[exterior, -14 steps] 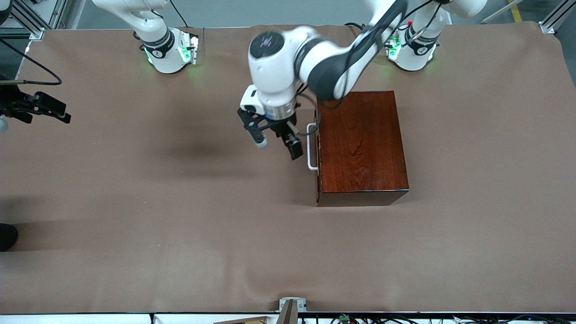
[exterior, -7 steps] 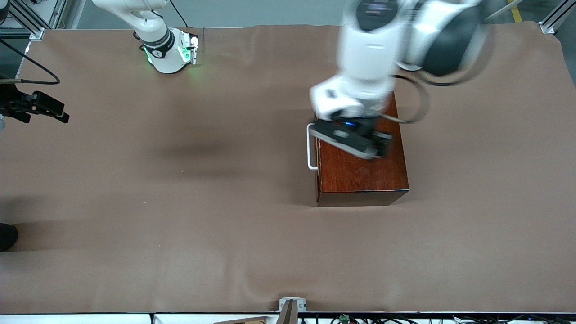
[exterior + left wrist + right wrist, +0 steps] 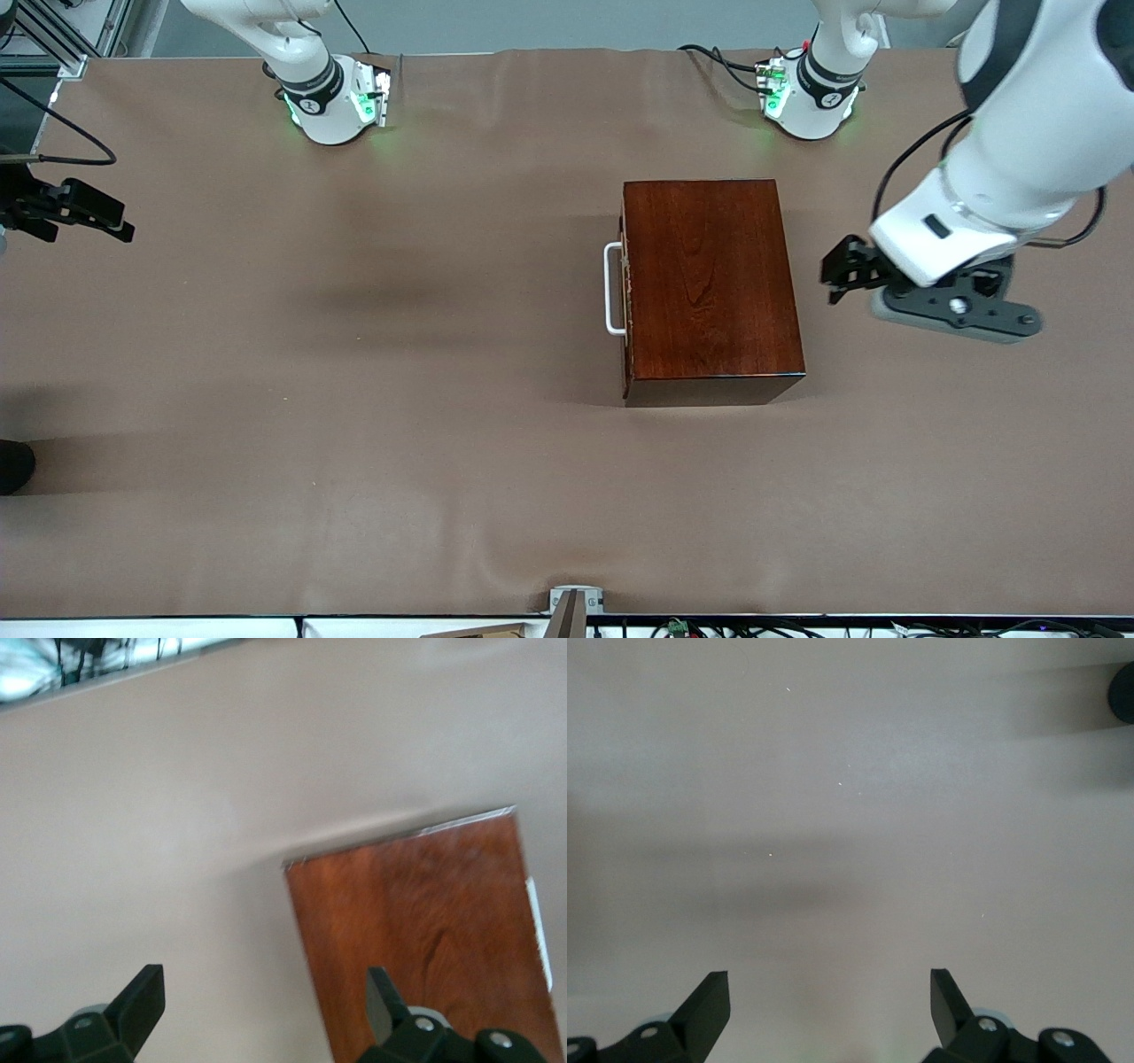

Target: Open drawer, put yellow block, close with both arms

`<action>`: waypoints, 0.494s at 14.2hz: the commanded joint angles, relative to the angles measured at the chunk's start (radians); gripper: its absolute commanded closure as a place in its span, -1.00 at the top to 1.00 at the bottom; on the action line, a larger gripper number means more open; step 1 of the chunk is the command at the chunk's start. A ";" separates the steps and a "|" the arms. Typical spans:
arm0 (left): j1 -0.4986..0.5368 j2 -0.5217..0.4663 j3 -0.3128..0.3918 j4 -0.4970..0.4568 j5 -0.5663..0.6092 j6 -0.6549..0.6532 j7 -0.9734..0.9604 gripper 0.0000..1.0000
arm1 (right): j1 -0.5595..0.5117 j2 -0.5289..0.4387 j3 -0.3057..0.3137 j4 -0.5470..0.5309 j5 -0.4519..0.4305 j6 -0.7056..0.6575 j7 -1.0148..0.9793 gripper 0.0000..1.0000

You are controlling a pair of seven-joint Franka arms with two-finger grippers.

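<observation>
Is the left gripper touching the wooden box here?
Apart. The front view shows the left gripper over bare table at the left arm's end, with a clear strip of tablecloth between it and the wooden box.

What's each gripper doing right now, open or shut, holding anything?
Left gripper: open, empty, over the table beside the wooden box.
Right gripper: open, empty, over bare table.
</observation>
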 commanded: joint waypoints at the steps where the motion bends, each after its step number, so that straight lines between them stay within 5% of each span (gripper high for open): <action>1: 0.119 -0.027 -0.012 -0.053 -0.081 -0.052 0.005 1.00 | 0.001 -0.013 -0.003 0.002 0.002 -0.009 0.005 1.00; 4: 0.160 -0.056 0.003 -0.082 -0.105 -0.042 0.011 1.00 | 0.001 -0.013 -0.003 0.004 0.002 -0.009 0.005 1.00; 7: 0.159 -0.192 0.041 -0.270 -0.105 0.075 0.008 1.00 | 0.001 -0.013 -0.005 0.007 0.002 -0.009 0.006 1.00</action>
